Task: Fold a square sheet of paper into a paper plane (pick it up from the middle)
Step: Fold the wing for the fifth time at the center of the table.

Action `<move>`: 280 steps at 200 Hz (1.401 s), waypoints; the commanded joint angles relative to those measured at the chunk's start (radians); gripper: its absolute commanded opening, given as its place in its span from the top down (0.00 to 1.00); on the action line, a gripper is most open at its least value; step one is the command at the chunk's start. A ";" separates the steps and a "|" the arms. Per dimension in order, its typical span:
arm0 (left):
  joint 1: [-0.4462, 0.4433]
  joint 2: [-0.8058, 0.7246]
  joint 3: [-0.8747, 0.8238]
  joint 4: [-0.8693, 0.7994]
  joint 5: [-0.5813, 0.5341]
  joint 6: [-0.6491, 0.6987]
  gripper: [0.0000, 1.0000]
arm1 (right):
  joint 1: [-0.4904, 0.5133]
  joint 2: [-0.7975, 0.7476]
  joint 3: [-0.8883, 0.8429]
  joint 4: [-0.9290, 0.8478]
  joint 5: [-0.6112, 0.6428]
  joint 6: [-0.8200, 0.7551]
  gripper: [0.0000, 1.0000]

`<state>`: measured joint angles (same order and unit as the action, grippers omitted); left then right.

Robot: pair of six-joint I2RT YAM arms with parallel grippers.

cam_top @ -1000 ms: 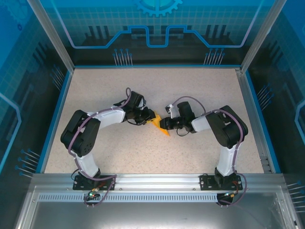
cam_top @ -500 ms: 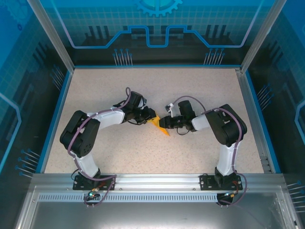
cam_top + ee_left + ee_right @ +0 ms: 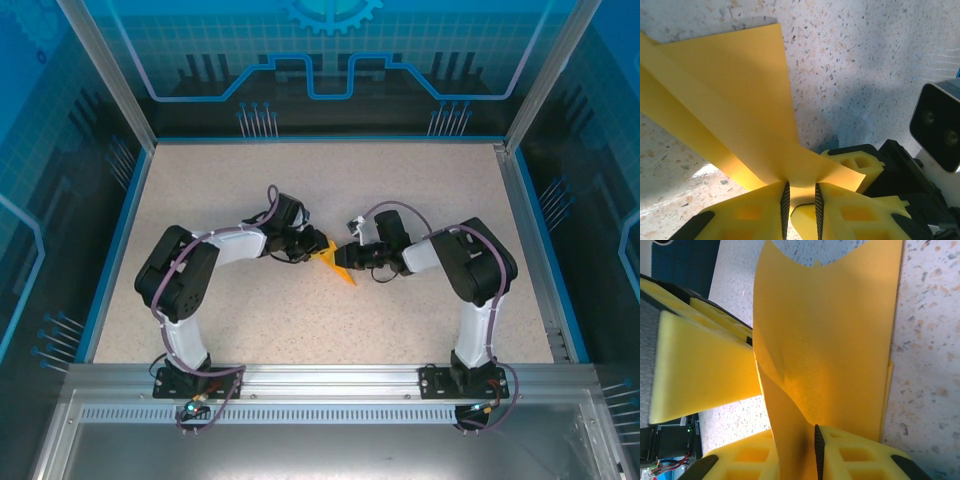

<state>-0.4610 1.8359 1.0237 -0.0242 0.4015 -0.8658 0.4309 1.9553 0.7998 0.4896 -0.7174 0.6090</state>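
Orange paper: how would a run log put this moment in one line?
orange paper: partly folded | left end effector: part open at it | right end effector: closing on it | stage: mid-fold

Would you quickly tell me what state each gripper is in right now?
Left gripper: part open at the folded orange paper.
Right gripper: part open, closing on the same paper.

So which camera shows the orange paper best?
The left wrist view: the paper is sharp, its folded flaps fanning out from the part-open left gripper. The right wrist view shows a curved close-up; the top view, a tiny wedge.
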 commanded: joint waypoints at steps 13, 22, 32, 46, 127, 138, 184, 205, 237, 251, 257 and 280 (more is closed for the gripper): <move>-0.006 -0.015 0.019 -0.013 0.008 -0.006 0.76 | -0.009 0.058 0.016 -0.088 -0.016 -0.007 0.84; -0.007 -0.029 0.007 -0.009 0.004 -0.005 0.76 | -0.007 0.065 0.019 -0.107 -0.016 -0.019 0.85; -0.006 -0.042 -0.005 -0.003 0.001 -0.004 0.76 | -0.008 0.073 0.024 -0.130 -0.016 -0.037 0.85; -0.007 -0.053 -0.021 0.007 0.003 -0.002 0.76 | -0.005 0.087 0.042 -0.189 -0.016 -0.073 0.85; -0.007 -0.020 -0.004 0.044 0.027 -0.011 0.76 | 0.047 0.069 0.132 -0.408 0.113 -0.184 0.82; -0.007 -0.017 0.001 0.045 0.024 -0.011 0.76 | 0.051 0.060 0.140 -0.409 0.115 -0.186 0.82; -0.007 0.009 0.013 0.008 -0.012 -0.013 0.80 | 0.055 0.017 0.160 -0.401 0.109 -0.178 0.80; -0.006 0.016 0.016 0.001 -0.022 -0.019 0.82 | 0.057 -0.009 0.161 -0.402 0.110 -0.176 0.79; -0.007 0.028 0.028 -0.024 -0.036 -0.023 0.83 | 0.055 -0.043 0.159 -0.398 0.106 -0.163 0.78; -0.006 0.033 0.032 -0.028 -0.036 -0.024 0.83 | 0.055 -0.060 0.155 -0.394 0.106 -0.154 0.77; -0.006 0.034 0.033 -0.031 -0.036 -0.024 0.83 | 0.056 -0.065 0.155 -0.396 0.108 -0.150 0.77; -0.007 0.037 0.036 -0.038 -0.040 -0.023 0.83 | 0.055 -0.084 0.149 -0.402 0.114 -0.139 0.76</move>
<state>-0.4614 1.8526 1.0317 -0.0250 0.3790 -0.8852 0.4725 1.9186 0.9558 0.1139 -0.6140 0.4553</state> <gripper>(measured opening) 0.169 0.233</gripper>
